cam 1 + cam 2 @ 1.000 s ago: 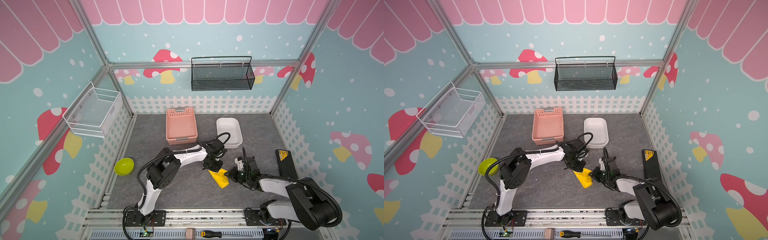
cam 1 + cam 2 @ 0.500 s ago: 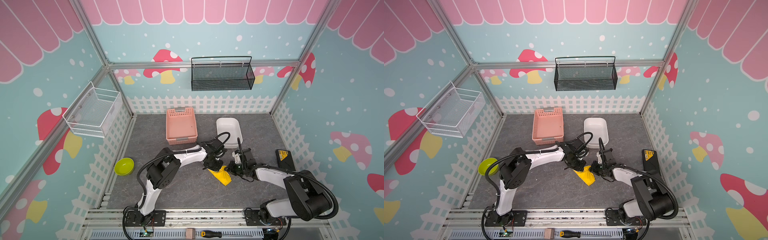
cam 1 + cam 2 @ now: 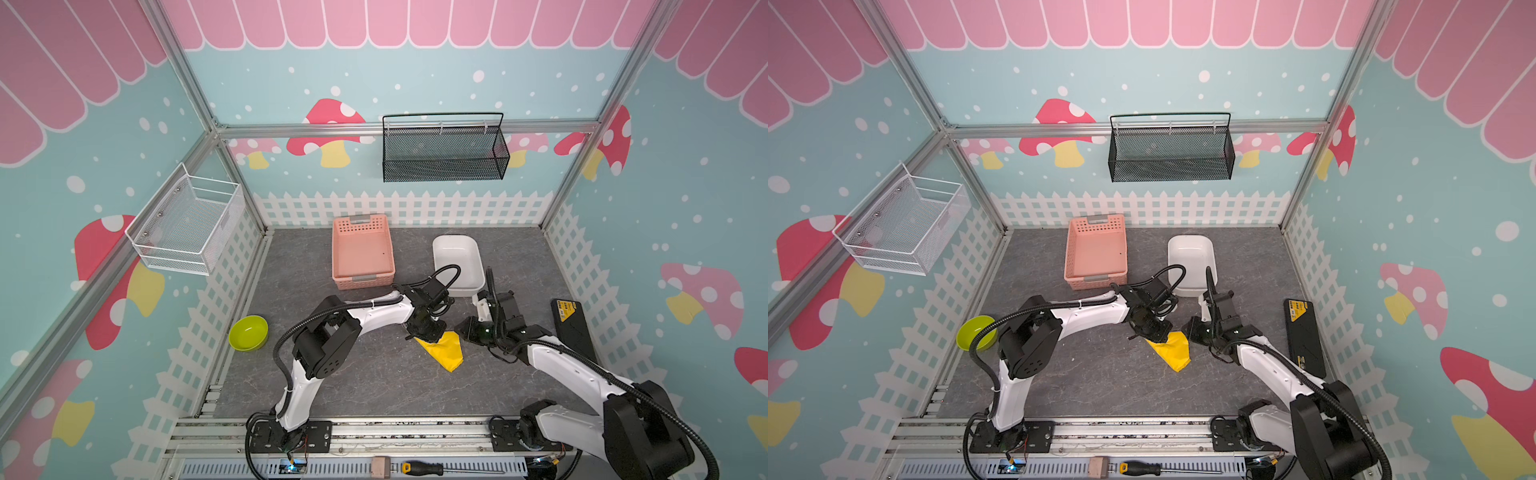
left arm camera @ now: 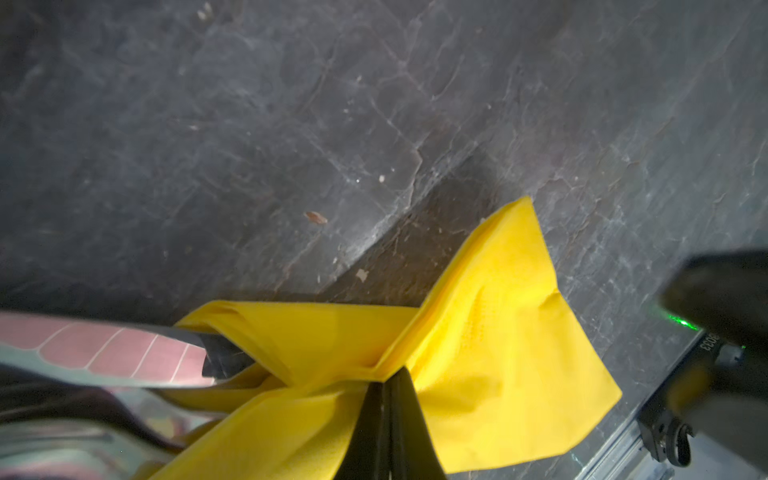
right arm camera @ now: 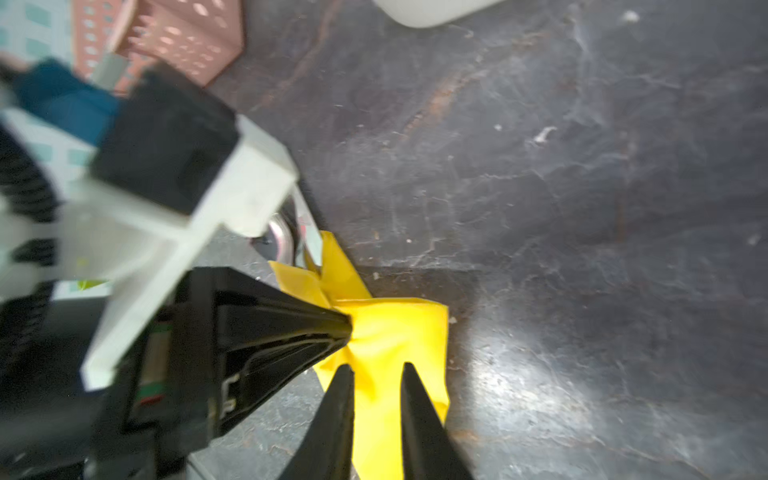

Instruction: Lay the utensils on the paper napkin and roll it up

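The paper napkin (image 3: 445, 352) (image 3: 1174, 352) lies mid-table as a yellow folded bundle. My left gripper (image 3: 428, 332) (image 3: 1156, 332) comes in from the left and is shut on the napkin's far end. In the left wrist view its closed tips (image 4: 384, 374) pinch the gathered yellow folds (image 4: 498, 332). Shiny utensils (image 4: 104, 357) (image 5: 286, 241) stick out of that end; the rest of them is wrapped and hidden. My right gripper (image 3: 463, 330) (image 5: 376, 365) hovers at the bundle's right side. Its jaws stand slightly open over the yellow paper (image 5: 399, 332), holding nothing.
A pink basket (image 3: 363, 253) and a white tub (image 3: 457, 259) stand behind the arms. A lime-green bowl (image 3: 248, 333) sits at the left fence and a black box (image 3: 571, 328) at the right. A screwdriver (image 3: 419, 468) lies on the front rail.
My right gripper has stayed at the napkin's right side. My left gripper has stayed shut on the napkin.
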